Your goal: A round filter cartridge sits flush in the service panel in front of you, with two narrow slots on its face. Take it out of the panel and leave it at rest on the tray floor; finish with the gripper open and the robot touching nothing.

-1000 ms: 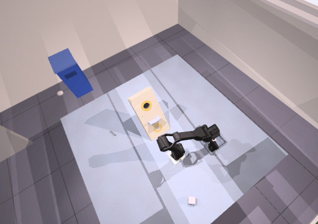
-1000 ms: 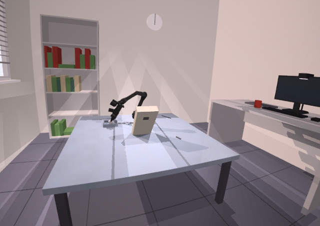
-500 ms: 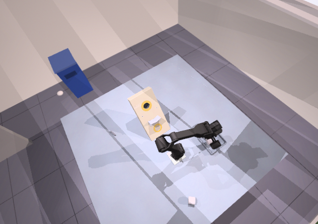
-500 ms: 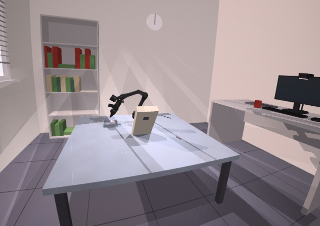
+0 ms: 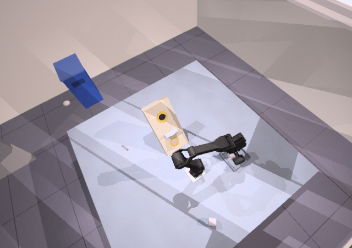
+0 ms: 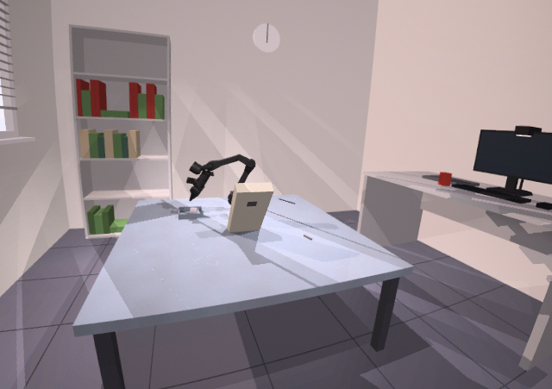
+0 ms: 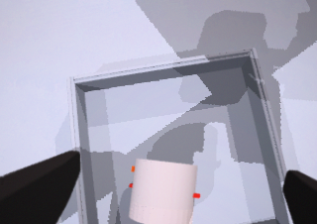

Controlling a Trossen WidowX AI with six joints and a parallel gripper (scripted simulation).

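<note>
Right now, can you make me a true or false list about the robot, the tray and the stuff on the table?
1. The cartridge is inside the tray. True.
2. The gripper is squeezing the cartridge. False: it is open, with nothing between its fingers.
3. The panel has two yellow rings on its face. True.
4. The cartridge is green all over. False: its body is pale pinkish white, with small red and orange pegs.
5. The tray is round. False: it has straight walls and corners.
</note>
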